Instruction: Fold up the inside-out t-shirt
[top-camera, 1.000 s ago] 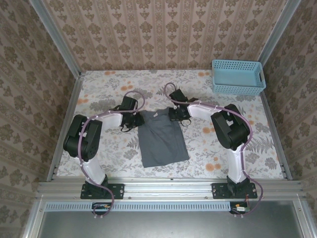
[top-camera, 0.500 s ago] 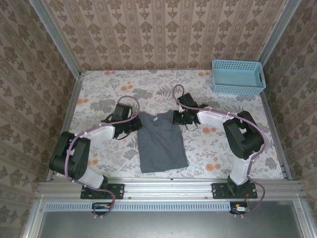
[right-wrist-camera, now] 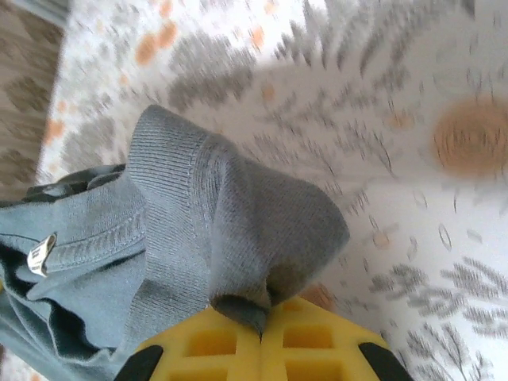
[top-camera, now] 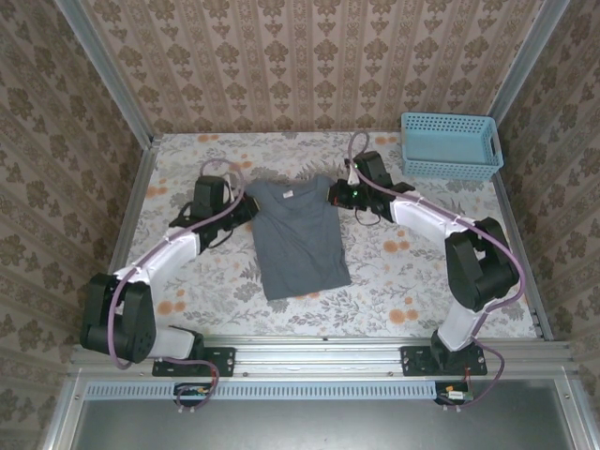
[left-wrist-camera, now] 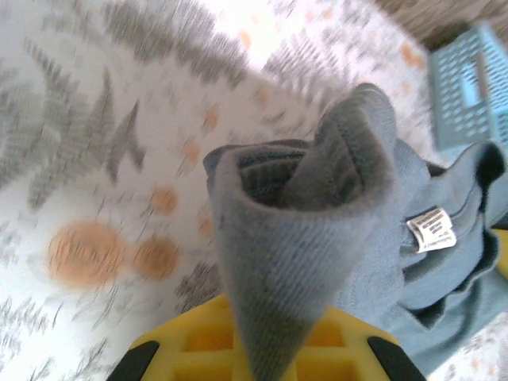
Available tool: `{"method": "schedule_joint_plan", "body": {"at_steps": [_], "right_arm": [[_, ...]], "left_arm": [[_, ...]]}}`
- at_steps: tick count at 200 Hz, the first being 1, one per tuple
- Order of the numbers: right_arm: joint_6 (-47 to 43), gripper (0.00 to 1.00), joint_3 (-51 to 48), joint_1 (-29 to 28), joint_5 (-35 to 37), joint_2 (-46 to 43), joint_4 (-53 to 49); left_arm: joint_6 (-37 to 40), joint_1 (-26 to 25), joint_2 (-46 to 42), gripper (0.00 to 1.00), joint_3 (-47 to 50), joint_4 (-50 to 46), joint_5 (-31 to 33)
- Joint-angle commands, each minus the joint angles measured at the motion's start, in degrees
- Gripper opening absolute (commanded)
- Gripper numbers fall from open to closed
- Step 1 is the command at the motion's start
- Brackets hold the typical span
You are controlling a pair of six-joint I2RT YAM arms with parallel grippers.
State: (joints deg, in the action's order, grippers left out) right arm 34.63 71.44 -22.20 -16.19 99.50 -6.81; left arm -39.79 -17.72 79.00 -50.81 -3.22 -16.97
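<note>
**Small pinches, long drag: slip or skew the worry**

Nearest the bases, hem of the inside-out t-shirt (top-camera: pixel 298 239) flat on the floral table (top-camera: pixel 403 291), trailing. Could catch and bunch there if dragged on across the patterned cover, spoiling the flat lay. Mid-table, lies lengthwise, collar end away, body slightly askew; would likely twist worse with one side pulled harder than the other. Farther out, left gripper (top-camera: pixel 246 204) pressed together on the left shoulder fold, right gripper (top-camera: pixel 335 195) likewise clamped on the right shoulder. Seen from the wrists, only a small tuck of soft cloth caught above the yellow pads (right-wrist-camera: pixel 198 345) on each side; might slide free under tension and drop a corner. Beyond, light blue basket (top-camera: pixel 450 145) at the far right corner, not far from the right arm; risk of a knock if swung further that way.

Against a second ago: both arms stretched further out, collar end hauled toward the far wall, hem drawn away from the near edge, shoulders spread wider.
</note>
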Motion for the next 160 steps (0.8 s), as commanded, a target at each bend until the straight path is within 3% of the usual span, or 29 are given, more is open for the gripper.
{"method": "schedule_joint_plan", "body": {"at_steps": [1,44,70,104,160], "right_arm": [[0.97,0.00,9.28,3.21,-1.80,1.51,1.26],[-1.74,0.00,31.85,6.36,-1.93,12.01,-2.77],[-3.57,0.00,36.87,6.54,-3.36,14.41,-4.08],[-3.55,0.00,20.04,5.76,-4.41,8.08,2.72],[-2.73,0.00,-12.15,3.40,-4.36,-7.25,10.72]], "left_arm": [[2.82,2.75,3.49,0.00,-10.04,0.67,-0.80],[6.18,6.83,14.28,0.00,-29.93,-0.49,-3.82],[6.68,7.63,14.22,0.00,-29.44,3.16,-6.60],[7.53,4.43,7.36,0.00,-12.49,10.78,-9.65],[6.79,-5.12,-7.29,0.00,14.00,15.27,-5.51]]}}
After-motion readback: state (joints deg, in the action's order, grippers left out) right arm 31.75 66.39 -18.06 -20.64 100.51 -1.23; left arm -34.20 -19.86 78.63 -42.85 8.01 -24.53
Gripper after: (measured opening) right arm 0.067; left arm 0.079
